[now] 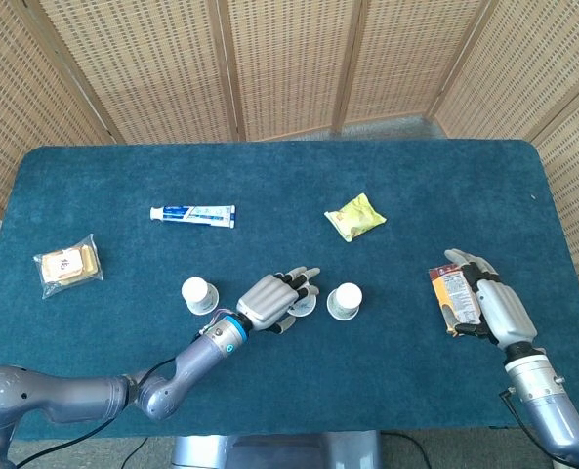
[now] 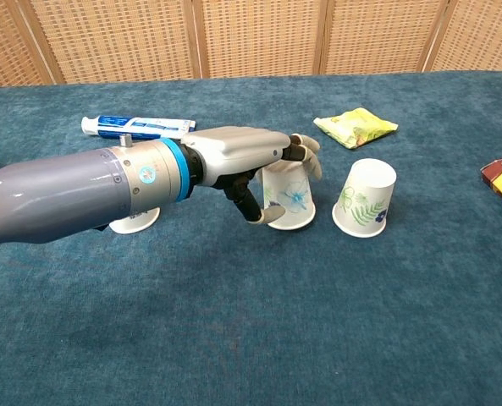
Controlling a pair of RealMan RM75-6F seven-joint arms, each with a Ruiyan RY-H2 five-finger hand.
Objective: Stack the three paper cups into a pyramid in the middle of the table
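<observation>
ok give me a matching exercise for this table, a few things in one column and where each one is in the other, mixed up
Things:
1. white paper cup with blue flower print
2. white and blue toothpaste tube
3. yellow-green snack packet
4. brown snack pack

Places:
A. under the right hand, at the table's right side
B. lying alone behind the cups, right of centre
C. lying behind the cups, left of centre
D. between the left hand's open fingers, beside the fern-print paper cup

Pairs: 1-D, 2-C, 3-B, 4-A
</observation>
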